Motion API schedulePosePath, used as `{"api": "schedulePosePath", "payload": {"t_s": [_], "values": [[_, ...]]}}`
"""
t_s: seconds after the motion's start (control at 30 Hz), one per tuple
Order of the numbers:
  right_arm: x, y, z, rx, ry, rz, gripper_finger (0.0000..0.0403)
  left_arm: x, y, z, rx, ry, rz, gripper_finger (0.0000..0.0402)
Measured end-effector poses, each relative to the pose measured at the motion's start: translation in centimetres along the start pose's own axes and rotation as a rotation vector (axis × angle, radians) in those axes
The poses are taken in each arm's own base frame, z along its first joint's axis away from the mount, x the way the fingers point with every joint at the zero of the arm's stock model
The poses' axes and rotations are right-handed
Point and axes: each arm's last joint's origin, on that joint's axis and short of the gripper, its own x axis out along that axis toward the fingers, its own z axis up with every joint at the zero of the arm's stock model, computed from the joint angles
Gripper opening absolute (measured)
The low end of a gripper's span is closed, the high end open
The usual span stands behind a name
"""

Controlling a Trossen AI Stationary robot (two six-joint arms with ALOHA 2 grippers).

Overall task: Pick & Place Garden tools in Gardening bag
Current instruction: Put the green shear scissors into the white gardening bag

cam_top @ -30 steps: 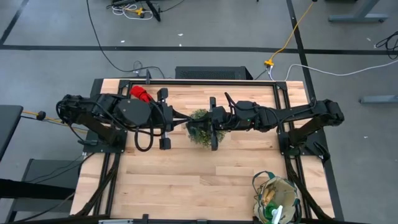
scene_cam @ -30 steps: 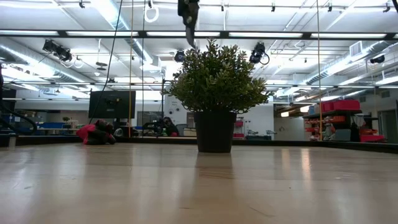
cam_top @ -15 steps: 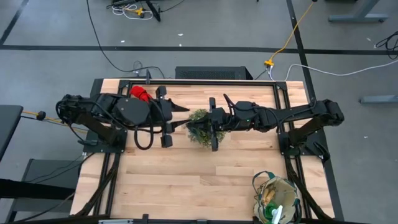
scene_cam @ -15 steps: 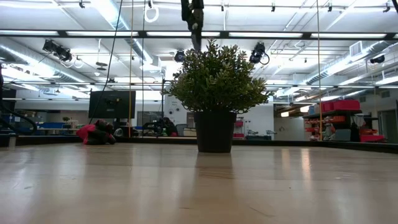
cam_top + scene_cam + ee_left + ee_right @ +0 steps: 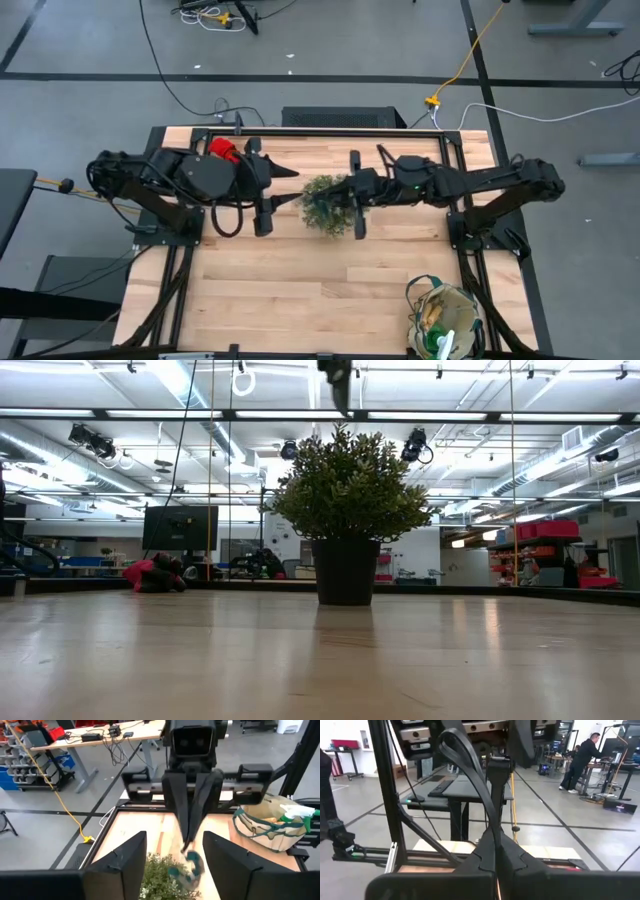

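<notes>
Compared with a second ago, we see the left gripper [image 5: 294, 186] spread wide. Its fingers were together then and now stand well apart over the table [image 5: 300, 290], just beside the potted plant [image 5: 325, 203]. The right arm has shifted towards its own side. In the low view its tip has slid across the top edge, from left of the plant's crown to just above it. The right gripper [image 5: 188, 839] is pinched tight, points sideways over the plant and holds nothing we can make out.

In the left wrist view a blurred teal-green thing [image 5: 190, 866] sits at the top of the foliage, just under the right gripper's tip. We cannot tell its long axis, nor whether it touches the leaves or the gripper.

The gardening bag [image 5: 467, 302] stands at the table's near right corner, well apart from both arms, with its mouth facing up. It is roundish from above, so no long axis shows. Inside it, a white and green item [image 5: 445, 343] seems to lie with its length running near to far (the wooden handles beside it are too small to read).

The red gloves [image 5: 225, 150] lie bunched at the far edge, partly under the left arm.
</notes>
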Motion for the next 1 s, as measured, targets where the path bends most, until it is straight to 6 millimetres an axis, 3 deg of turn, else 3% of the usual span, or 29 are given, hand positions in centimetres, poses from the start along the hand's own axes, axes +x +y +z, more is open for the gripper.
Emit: {"api": "schedulePosePath", "payload": {"t_s": [0.37,0.77,1.0], "values": [[-5.0,-0.4,2.5,-0.002,0.030,-0.006,0.0000,-1.8,1.0,0.8,-0.055,-0.081,0.004,0.0105],[-8.0,-0.5,3.8,-0.007,0.033,-0.021,0.0000,-2.1,1.5,1.3,-0.056,-0.127,0.024,0.0024],[-10.3,0.0,4.6,-0.010,0.022,0.009,0.0000,-2.1,1.5,1.5,-0.062,-0.141,0.026,0.0008]]}}
